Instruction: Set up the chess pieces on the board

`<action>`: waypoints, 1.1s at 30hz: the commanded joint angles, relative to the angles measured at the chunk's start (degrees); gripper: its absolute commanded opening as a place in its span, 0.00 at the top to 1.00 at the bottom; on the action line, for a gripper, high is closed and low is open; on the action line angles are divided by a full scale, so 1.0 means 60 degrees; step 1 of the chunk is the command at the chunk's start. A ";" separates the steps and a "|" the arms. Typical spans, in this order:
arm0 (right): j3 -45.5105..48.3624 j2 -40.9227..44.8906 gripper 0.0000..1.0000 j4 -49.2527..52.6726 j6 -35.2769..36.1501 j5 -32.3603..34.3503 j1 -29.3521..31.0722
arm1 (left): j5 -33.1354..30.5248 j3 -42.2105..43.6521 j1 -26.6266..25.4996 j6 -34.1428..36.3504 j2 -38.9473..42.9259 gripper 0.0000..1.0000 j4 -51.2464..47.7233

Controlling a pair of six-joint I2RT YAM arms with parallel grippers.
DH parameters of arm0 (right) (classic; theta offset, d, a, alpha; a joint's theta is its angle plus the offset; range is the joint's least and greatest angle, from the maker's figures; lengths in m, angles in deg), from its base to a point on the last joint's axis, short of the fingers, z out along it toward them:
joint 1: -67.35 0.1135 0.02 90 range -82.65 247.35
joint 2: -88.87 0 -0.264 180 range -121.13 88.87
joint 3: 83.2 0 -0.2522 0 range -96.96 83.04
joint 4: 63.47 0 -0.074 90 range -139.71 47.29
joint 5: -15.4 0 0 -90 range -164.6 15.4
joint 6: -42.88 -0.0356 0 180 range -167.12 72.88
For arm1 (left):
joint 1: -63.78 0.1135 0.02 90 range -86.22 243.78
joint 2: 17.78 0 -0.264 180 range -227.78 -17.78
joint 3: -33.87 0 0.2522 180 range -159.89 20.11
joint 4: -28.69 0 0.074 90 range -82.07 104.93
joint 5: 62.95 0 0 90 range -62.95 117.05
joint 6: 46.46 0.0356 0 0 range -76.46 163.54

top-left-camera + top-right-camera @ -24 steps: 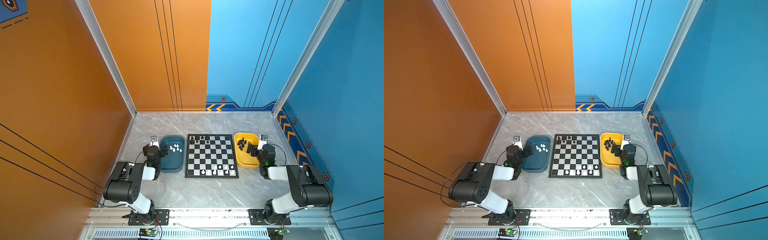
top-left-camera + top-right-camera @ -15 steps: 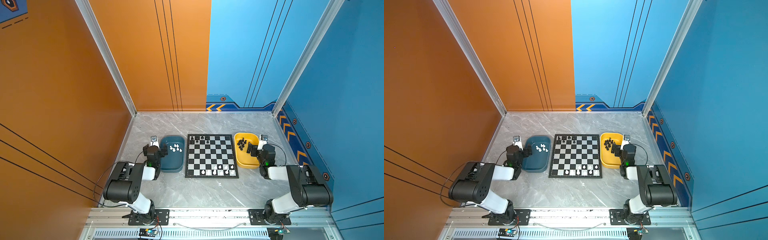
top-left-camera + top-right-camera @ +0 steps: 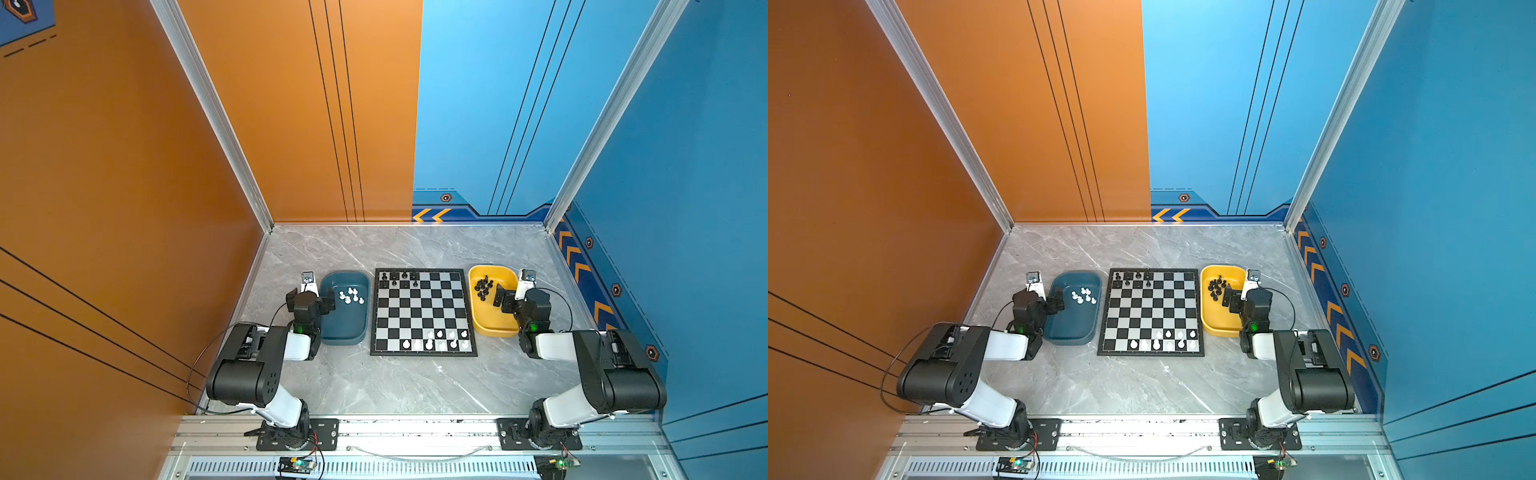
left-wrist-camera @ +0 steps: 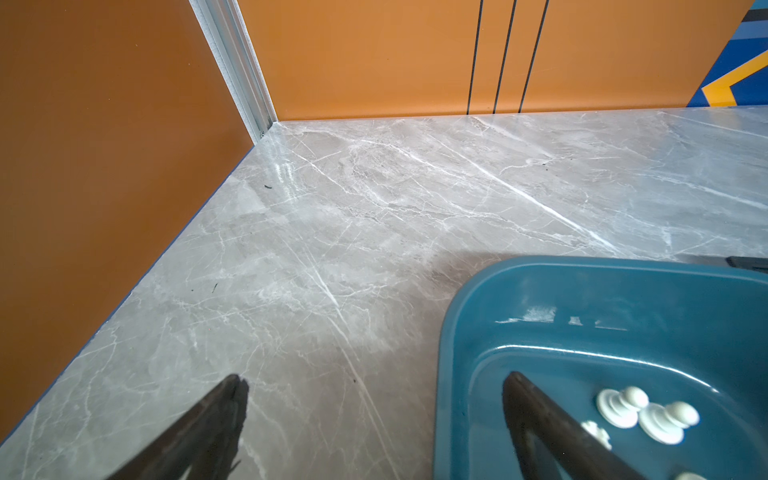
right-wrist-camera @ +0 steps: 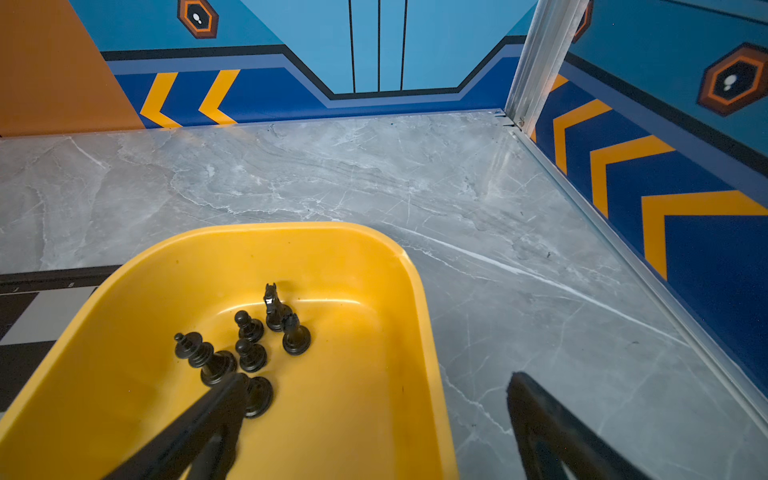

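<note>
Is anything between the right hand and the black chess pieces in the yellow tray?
Nothing visible. The open right hand hovers above the yellow plastic tray's side wall, with one finger over the inside, higher than the small black plastic chess pieces.

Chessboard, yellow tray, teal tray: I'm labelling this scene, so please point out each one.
Chessboard (image 3: pixel 424 311): in a top view, on a bare middle square.
Yellow tray (image 5: pixel 291 227): right wrist view, on the far rim.
Teal tray (image 4: pixel 623 299): left wrist view, on the inner far wall.
</note>
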 commanded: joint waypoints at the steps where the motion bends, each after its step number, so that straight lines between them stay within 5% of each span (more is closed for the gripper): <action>1: -0.0156 -0.0112 0.00 0.0119 -0.0103 0.0207 0.0043 | 0.0144 -0.0098 0.0061 -0.0006 0.0053 0.02 -0.0156; 23: -0.0228 -0.0052 0.00 0.0259 -0.0101 0.0613 0.0154 | 0.0137 -0.0089 0.0060 -0.0006 0.0074 0.02 -0.0144; 30: -0.1603 0.1758 0.04 0.4486 -0.0655 0.1281 0.0193 | -0.1157 -0.0738 -0.0213 -0.0271 0.2511 0.03 -0.3142; 33: -0.2145 0.2592 0.05 0.6029 -0.1017 0.1216 0.0299 | -0.0488 -0.1210 -0.0279 -0.0765 0.3814 0.03 -0.4982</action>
